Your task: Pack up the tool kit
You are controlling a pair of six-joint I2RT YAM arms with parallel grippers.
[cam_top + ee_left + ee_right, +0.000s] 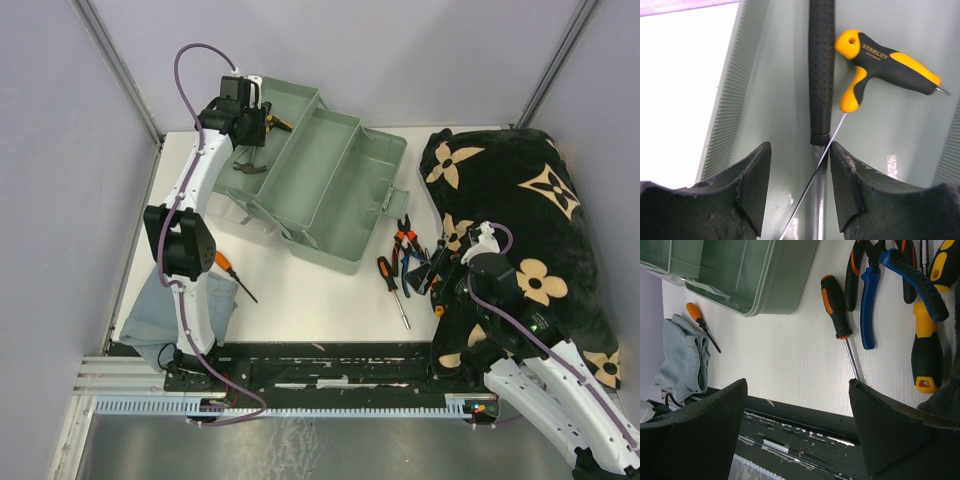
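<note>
The pale grey-green toolbox stands open mid-table with its trays folded out. In its left tray lies a hammer with a black rubber handle. A yellow-and-black T-handle driver rests against it, its thin rod crossing the shaft. My left gripper straddles the hammer's steel shaft; the right finger is close beside it and the left finger stands apart. My right gripper hangs open over the table's right side. Near it lie a black-and-orange screwdriver, blue pliers and a yellow-handled tool.
An orange screwdriver lies beside the folded grey-blue cloth at the near left. The black blanket with beige flowers fills the right side. A dark rail runs along the near edge.
</note>
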